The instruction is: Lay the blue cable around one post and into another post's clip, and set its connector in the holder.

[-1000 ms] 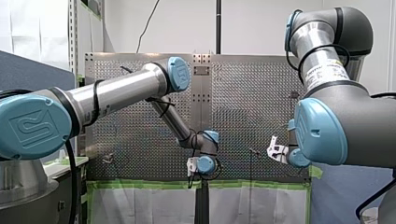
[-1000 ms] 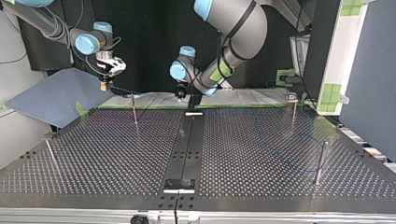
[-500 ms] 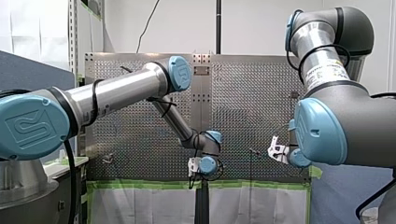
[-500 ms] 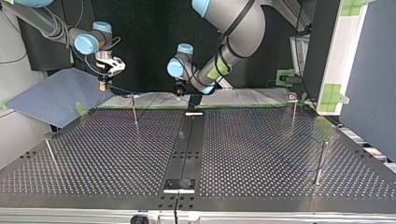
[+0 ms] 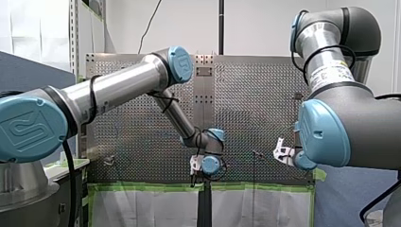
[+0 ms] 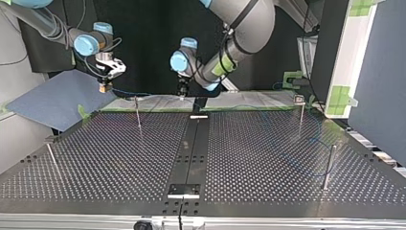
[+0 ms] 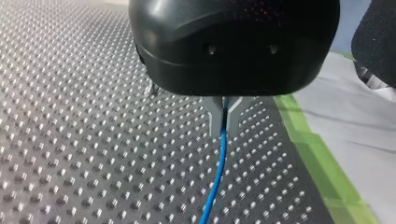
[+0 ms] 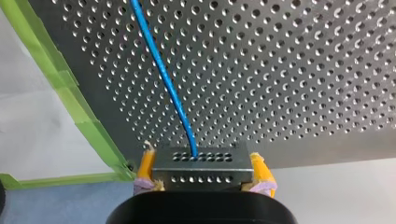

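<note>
In the left wrist view my left gripper [image 7: 224, 122] has its metal fingers shut on the thin blue cable [image 7: 215, 177], which trails away over the perforated table. In the right wrist view the yellow pads of my right gripper [image 8: 201, 173] are shut on the cable's metal connector block [image 8: 201, 167], with the blue cable [image 8: 161, 70] leaving its face. In the top view my right gripper [image 6: 104, 87] hangs above the table's far left edge and my left gripper [image 6: 182, 93] hangs over the far middle. A stretch of cable [image 6: 125, 93] spans between them, near a thin post [image 6: 138, 113].
More posts stand at the top view's right [image 6: 301, 113], near right [image 6: 328, 166] and near left [image 6: 52, 159]. A black strip [image 6: 193, 143] runs down the table's middle to a small plate [image 6: 184, 189]. Green tape [image 5: 255, 187] lines the table's edge.
In the top view both grippers have shifted slightly to the left and risen a little. Each keeps its grip.
</note>
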Robot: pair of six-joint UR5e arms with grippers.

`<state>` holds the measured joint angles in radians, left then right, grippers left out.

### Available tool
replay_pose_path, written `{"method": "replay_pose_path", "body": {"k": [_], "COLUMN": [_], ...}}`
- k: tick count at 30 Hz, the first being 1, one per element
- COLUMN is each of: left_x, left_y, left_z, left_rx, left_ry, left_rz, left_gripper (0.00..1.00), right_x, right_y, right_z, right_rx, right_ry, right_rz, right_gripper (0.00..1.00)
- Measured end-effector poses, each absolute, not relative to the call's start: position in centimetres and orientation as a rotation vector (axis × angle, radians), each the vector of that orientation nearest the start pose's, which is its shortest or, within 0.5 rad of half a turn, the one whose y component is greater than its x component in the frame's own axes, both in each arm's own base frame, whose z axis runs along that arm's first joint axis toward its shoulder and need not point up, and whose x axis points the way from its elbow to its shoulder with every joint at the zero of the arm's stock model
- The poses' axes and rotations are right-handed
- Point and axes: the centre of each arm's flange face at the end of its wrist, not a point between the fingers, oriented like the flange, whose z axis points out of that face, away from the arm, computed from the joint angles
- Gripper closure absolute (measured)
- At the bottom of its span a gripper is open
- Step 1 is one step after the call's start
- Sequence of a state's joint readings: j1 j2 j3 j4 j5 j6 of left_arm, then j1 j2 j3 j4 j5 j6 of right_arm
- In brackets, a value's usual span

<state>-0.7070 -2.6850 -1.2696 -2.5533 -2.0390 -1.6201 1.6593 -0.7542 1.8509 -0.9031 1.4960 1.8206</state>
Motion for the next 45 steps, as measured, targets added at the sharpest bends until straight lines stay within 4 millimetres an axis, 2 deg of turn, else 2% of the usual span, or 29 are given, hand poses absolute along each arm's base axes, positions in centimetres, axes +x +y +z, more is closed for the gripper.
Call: {"method": "replay_pose_path", "body": {"k": [8,14,30,35,45], "left_x": [43.4,41.3,39.6,39.5,40.2], "left_y": [-54.6,-56.5,-62.4,-63.0,-62.9], "left_z": [-6.6,-6.4,-2.7,-2.1,-1.9], "left_rx": [0.334,0.388,0.433,0.421,0.397], "left_ry": [1.767,1.748,1.701,1.698,1.697], "left_rz": [-0.063,-0.061,-0.123,-0.130,-0.139], "left_gripper": [1.00,1.00,1.00,1.00,1.00], "right_x": [17.6,16.5,14.4,14.1,13.8], "right_y": [-55.7,-56.0,-57.6,-58.2,-58.8], "right_z": [-1.3,-1.2,-0.6,-0.3,0.0], "right_rx": [1.325,1.306,1.270,1.290,1.326], "right_ry": [-1.501,-1.506,-1.435,-1.418,-1.412], "right_rz": [1.370,1.359,1.391,1.419,1.447], "right_gripper": [0.53,0.53,0.53,0.53,0.53]}}
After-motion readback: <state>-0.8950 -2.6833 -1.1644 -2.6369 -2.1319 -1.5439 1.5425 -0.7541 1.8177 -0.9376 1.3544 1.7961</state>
